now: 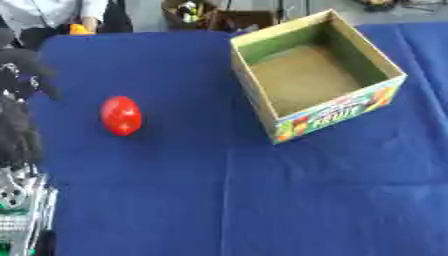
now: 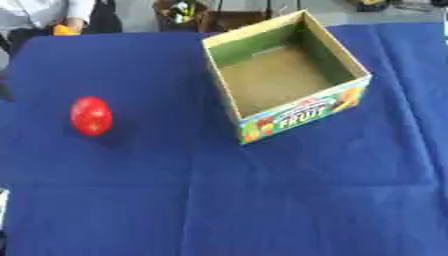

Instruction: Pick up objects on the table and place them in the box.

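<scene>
A red, rounded fruit-like object [image 1: 121, 115] lies on the blue cloth left of the middle. The open cardboard box [image 1: 387, 64], with a colourful fruit print on its front wall, stands at the upper right, and I see nothing inside it. My left arm comes up the left edge of the left eye view, silver low down and black higher up. Its black hand [image 1: 21, 70] hangs left of the red object and a little farther back, apart from it. The right hand shows in no view.
The blue cloth [image 1: 262, 200] covers the table from the front edge to the back. A person sits behind the far left corner beside a small yellow thing [image 1: 80, 28]. Dark clutter lies behind the box.
</scene>
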